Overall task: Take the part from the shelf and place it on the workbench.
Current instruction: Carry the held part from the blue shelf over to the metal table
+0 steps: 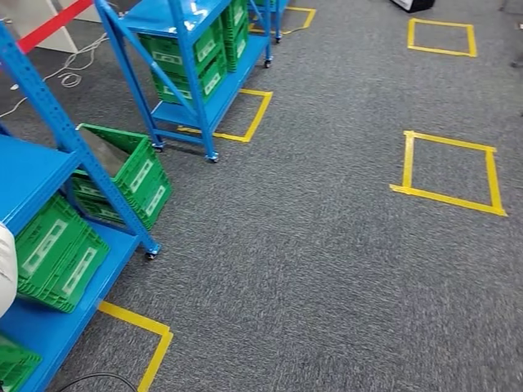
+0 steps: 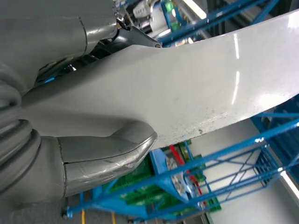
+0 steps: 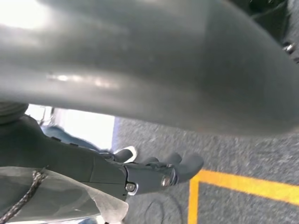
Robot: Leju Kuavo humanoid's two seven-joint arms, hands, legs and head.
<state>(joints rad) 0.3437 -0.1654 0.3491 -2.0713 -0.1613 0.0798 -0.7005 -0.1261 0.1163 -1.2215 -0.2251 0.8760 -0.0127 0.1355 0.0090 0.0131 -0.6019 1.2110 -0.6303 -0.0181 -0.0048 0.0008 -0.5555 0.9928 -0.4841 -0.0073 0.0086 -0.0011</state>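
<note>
Sitting on the blue shelf (image 1: 37, 175) at the left of the head view are several green crates (image 1: 59, 253); another crate (image 1: 127, 167) is on the floor beyond the end of the shelf, and its inside shows a grey surface, though what that is cannot be told. A second blue rack (image 1: 185, 73) farther back carries more green crates (image 1: 209, 61) stacked on its lower levels; their contents cannot be seen. Grey carpet floor (image 1: 320, 245) spreads to the right, marked with yellow tape squares (image 1: 449, 173).

The left wrist view shows the left robot hand (image 2: 102, 154) with its thick grey thumb pressed against one side of a large, smooth, pale grey curved part (image 2: 197, 88), while darker fingers (image 2: 137, 37) reach over the opposite edge, so the part is gripped between them. Blue shelf framing and green crates lie behind it. In the head view a small white sliver of the same part (image 1: 6, 269) peeks in at the left edge, beside the shelf.

The right wrist view shows the right robot hand (image 3: 155, 175) with dark fingers stretched out fairly straight beneath a broad dark curved surface; whether they touch or hold it cannot be told. Carpet and a yellow tape line lie beyond the fingertips
</note>
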